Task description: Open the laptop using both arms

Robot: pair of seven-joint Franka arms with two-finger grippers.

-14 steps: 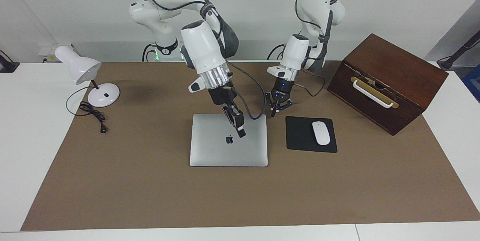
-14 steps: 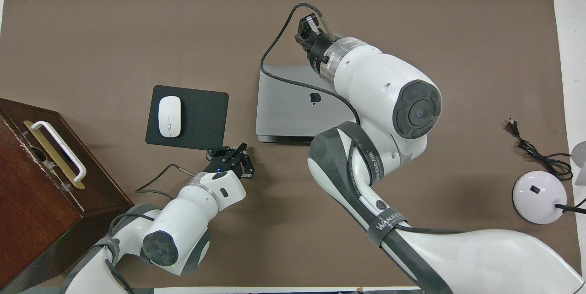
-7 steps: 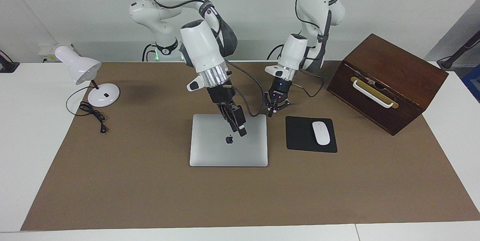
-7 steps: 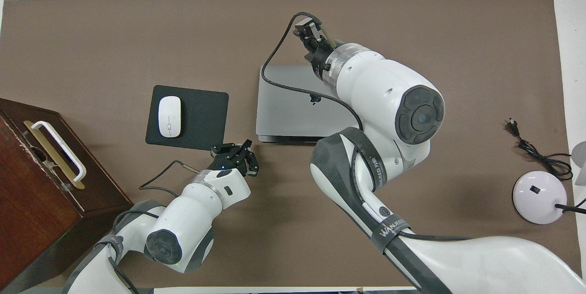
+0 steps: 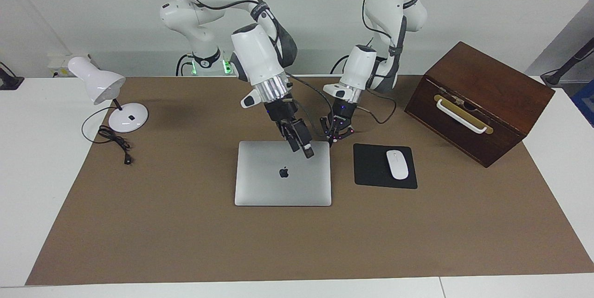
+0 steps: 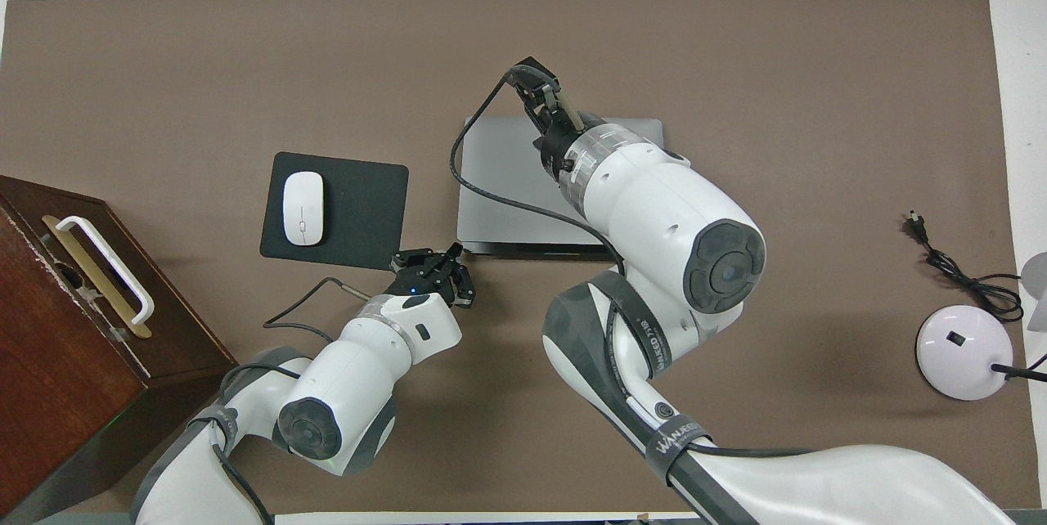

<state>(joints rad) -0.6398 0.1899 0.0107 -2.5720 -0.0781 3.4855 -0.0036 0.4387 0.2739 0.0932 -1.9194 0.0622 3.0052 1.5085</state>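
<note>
Laptop (image 5: 282, 178) lies closed, so we bring the empty, spread right tool (image 5: 306, 151) to its lid edge while the shut, empty left tool (image 5: 335, 139) steadies the base.

the right gripper (image 5: 301, 142), raised over the closed laptop (image 5: 283, 179), now hangs over the lid's edge farthest from the robots, toward the left arm's side, no longer over the apple logo (image 5: 283, 172). its fingers look parted where they were together a second ago. the left gripper (image 5: 335, 136) has shifted from beside the black mouse pad (image 5: 371, 168) toward the laptop corner nearest it, its fingertips together.
</note>
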